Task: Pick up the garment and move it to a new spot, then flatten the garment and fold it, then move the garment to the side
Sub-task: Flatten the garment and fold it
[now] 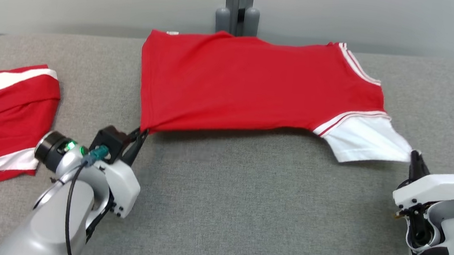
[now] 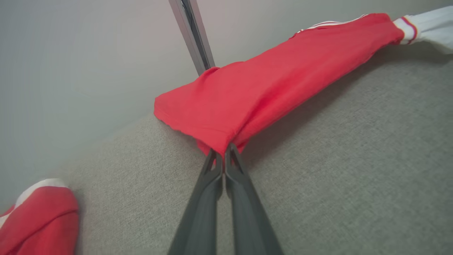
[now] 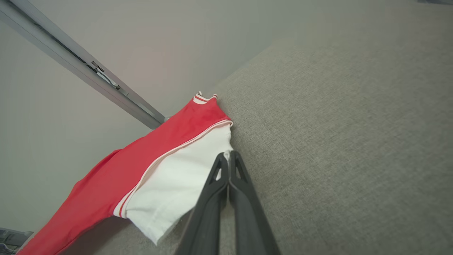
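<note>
The garment is a red shirt with white sleeves and white stripes, stretched out above the grey table. My left gripper is shut on its lower left corner, where the red cloth bunches at the fingertips. My right gripper is shut on the tip of the white sleeve at the lower right. The near edge of the garment hangs lifted between the two grips and casts a shadow on the table.
A second red and white garment lies crumpled at the table's left edge. A grey post stands behind the table against the pale wall. Bare grey table lies in front of the shirt.
</note>
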Available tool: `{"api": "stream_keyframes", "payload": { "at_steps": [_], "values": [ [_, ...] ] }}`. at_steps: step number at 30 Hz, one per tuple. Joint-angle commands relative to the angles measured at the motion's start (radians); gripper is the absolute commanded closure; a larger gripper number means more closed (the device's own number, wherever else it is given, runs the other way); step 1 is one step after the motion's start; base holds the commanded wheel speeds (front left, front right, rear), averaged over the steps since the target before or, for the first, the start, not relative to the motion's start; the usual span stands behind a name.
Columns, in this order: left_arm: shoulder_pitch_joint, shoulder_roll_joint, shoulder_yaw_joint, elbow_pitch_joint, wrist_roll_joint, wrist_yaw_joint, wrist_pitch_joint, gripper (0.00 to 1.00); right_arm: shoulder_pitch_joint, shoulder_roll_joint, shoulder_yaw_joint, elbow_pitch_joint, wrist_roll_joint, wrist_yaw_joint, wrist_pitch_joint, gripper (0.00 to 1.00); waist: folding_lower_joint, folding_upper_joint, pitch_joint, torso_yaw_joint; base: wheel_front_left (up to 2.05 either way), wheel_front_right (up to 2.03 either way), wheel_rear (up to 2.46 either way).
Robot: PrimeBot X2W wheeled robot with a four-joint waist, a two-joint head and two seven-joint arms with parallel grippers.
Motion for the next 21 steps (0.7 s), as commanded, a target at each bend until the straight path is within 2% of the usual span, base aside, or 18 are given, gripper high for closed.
{"api": "stream_keyframes", "payload": {
  "at_steps": [1,12,21],
  "values": [
    [0.035,0.016,-0.006,-0.006,0.017,0.012,-0.003,1.0,0.025,-0.013,0.012,0.004,0.017,0.002,0.038,1.0,0.0,0.0,-0.033,-0.011,0.0,0.0,0.0],
    [0.149,0.048,-0.081,0.033,0.079,0.015,-0.003,1.0,0.092,-0.08,0.115,-0.084,0.108,0.002,0.365,1.0,0.0,0.0,-0.12,-0.022,0.0,0.0,0.0],
    [0.196,0.074,-0.118,0.082,0.056,-0.001,0.033,1.0,0.149,-0.137,0.146,-0.202,0.138,0.002,0.619,1.0,0.0,0.0,-0.162,-0.036,0.0,0.0,0.0]
  ]
}}
